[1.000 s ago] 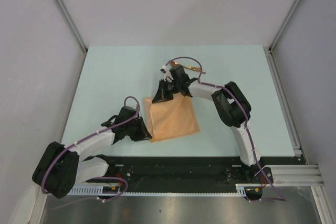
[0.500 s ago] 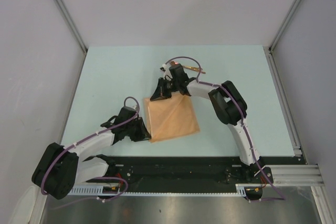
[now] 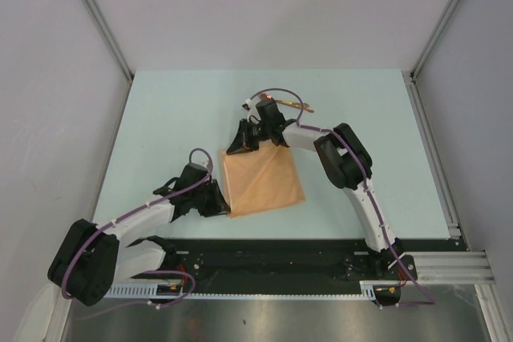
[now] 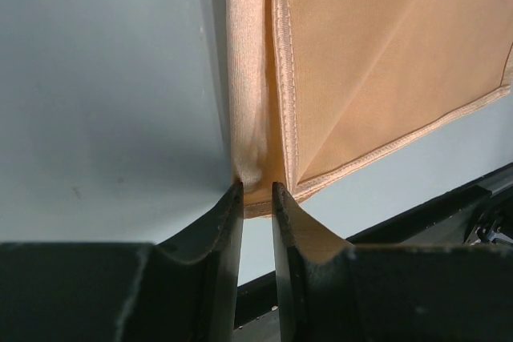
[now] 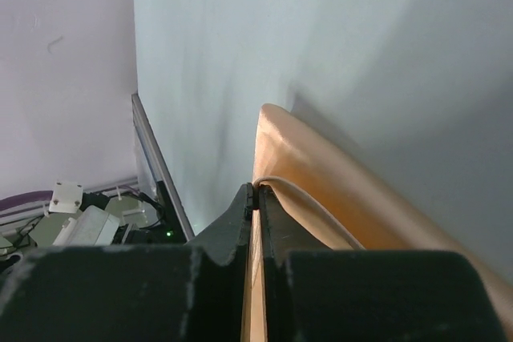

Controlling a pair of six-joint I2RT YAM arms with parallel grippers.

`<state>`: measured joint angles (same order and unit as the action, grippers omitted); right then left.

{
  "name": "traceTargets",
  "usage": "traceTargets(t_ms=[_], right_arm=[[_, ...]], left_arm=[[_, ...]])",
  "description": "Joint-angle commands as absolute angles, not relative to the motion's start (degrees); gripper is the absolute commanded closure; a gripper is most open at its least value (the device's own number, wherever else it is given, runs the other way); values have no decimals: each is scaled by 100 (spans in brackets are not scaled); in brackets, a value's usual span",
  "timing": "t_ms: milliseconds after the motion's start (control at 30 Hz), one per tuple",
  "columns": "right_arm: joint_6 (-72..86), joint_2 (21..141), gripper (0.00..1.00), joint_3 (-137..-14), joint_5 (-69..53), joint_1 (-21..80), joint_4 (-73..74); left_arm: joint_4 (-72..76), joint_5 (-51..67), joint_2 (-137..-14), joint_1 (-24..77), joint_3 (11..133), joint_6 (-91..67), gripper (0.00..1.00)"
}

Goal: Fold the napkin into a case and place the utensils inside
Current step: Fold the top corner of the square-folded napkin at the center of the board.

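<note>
The peach-orange napkin (image 3: 264, 183) lies partly folded on the pale table, near the middle. My left gripper (image 3: 224, 203) holds its near left corner; in the left wrist view the narrow jaws (image 4: 256, 191) pinch the folded corner of the napkin (image 4: 377, 62). My right gripper (image 3: 239, 145) is at the far left corner, lifting it. In the right wrist view its jaws (image 5: 257, 190) are shut on the hem of the napkin (image 5: 337, 190), which bulges up in a curl. The copper-gold utensils (image 3: 295, 105) lie on the table behind the right wrist, partly hidden.
The pale green table (image 3: 168, 118) is bounded by grey walls and aluminium posts (image 3: 100, 22). A black base rail (image 3: 272, 258) runs along the near edge. The right arm's elbow (image 3: 346, 158) stands to the right of the napkin.
My right gripper has drawn the napkin's far corner a little to the left. The left gripper has kept its hold and place.
</note>
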<state>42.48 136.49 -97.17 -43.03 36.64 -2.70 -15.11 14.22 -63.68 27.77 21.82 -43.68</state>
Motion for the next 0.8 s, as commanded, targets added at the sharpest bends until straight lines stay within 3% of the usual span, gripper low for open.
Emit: traceTargets(t_ms=[0, 767], right_arm=[[4350, 13746, 94, -10063, -4412, 3648, -536], [4386, 13957, 91, -10345, -4377, 3586, -448]], left_arm=[[-1714, 1433, -6284, 2830, 2083, -4430, 74], [-1793, 1336, -6100, 2830, 2109, -4517, 73]])
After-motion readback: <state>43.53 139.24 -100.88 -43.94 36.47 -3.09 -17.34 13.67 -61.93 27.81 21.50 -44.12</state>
